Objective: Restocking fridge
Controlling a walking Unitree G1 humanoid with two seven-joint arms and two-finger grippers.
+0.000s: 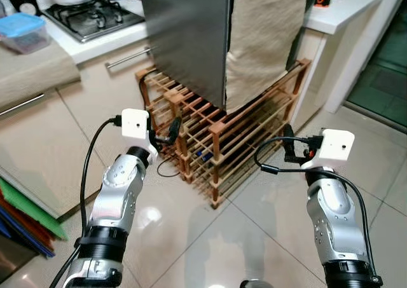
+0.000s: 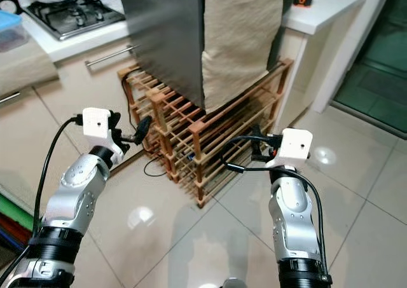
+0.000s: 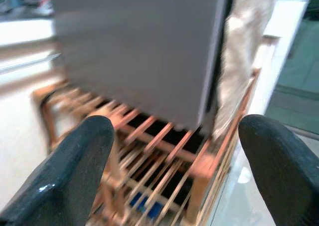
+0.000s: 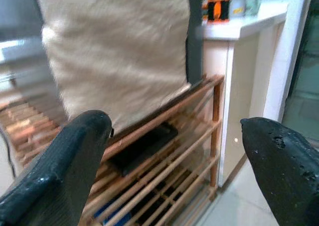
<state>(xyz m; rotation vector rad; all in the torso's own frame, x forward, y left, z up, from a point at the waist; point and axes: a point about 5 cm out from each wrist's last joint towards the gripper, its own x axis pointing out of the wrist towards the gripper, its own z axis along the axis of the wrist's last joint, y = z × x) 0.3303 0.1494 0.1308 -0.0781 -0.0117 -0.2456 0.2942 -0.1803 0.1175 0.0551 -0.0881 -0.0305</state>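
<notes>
The grey steel fridge (image 1: 184, 40) stands shut on a low wooden slatted rack (image 1: 235, 142), straight ahead of me. A beige towel (image 1: 264, 34) hangs down its right side. My left gripper (image 1: 173, 130) is raised in front of the rack's left end, short of the fridge, and is open and empty. Its two black fingers (image 3: 75, 171) stand wide apart in the left wrist view. My right gripper (image 1: 289, 142) hovers before the rack's right end, below the towel (image 4: 119, 51). It is open too, with nothing held.
A counter with a gas hob (image 1: 95, 14) and a blue-lidded box (image 1: 22, 32) runs along the left. A white counter (image 1: 346, 8) sits behind the fridge on the right. A doorway (image 1: 381, 78) opens at far right. Coloured folders (image 1: 25, 218) lean at lower left. Glossy tiled floor (image 1: 222, 243) lies below.
</notes>
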